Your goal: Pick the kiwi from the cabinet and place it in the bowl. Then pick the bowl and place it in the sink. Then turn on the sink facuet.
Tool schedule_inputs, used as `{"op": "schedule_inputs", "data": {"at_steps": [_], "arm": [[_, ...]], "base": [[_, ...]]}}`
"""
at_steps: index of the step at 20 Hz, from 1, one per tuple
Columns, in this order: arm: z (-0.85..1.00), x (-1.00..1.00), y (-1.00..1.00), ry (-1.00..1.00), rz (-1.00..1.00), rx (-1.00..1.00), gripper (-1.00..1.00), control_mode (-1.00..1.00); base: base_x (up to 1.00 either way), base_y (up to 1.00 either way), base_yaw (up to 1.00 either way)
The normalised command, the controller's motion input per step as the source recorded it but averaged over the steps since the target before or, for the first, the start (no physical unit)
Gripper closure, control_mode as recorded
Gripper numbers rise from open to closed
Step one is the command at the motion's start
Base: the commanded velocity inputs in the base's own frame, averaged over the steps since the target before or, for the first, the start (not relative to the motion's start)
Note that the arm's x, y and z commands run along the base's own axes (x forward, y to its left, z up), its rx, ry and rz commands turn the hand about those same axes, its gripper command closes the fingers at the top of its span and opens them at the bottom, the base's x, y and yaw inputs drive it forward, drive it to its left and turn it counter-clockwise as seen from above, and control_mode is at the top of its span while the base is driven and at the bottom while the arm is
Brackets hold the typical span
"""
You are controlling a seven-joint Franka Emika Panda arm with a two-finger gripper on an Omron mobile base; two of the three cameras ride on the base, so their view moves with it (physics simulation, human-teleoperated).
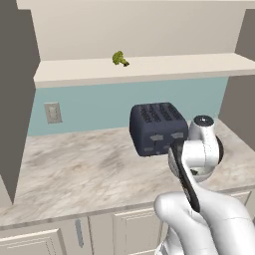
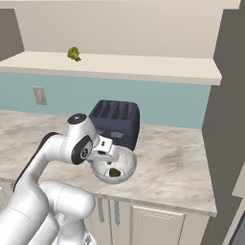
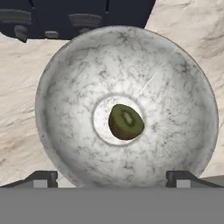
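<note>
While the kiwi (image 3: pixel 126 122) already lies on the flat bottom of the bowl (image 3: pixel 70 78), seen at the centre of the hand view with its cut green face turned up, the first part of the job looks finished and the other two are not yet begun. Starting at the left of the right base view, a wall outlet (image 2: pixel 39 95) sits on the pale blue backsplash, and above it, at upper left, a green broccoli floret (image 2: pixel 73 53) rests on the beige shelf board of the cabinet (image 2: pixel 143 64). Lower down, just left of centre, the white arm reaches over the marble counter (image 2: pixel 177 162), and its gripper (image 2: pixel 106 154) hangs right above the near rim of the bowl, which stands on the counter just in front of a dark blue toaster (image 2: pixel 117 119). At the bottom corners of the hand view, the two dark fingertips (image 3: pixel 41 178) stand spread wide, one off each side of the bowl, with nothing between them, so the pincer is released and empty. At the right of the right base view, a taupe cabinet side panel (image 2: pixel 225 95) closes the scene. Judging by this, the bowl has yet to be grasped and carried to the sink, and the tap has yet to be turned on.
</note>
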Motion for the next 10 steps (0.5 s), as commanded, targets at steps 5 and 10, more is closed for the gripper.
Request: {"op": "schedule_inputs", "data": {"at_steps": [5, 10], "arm": [[-0.13, -0.35, 0.3, -0.01, 0.14, -0.11, -1.0, -1.0], [-0.02, 0.02, 0.15, 0.0, 0.1, -0.1, -1.0, -1.0]], "base": [[0.0, 0.0, 0.0], [0.0, 0.0, 0.0]]}}
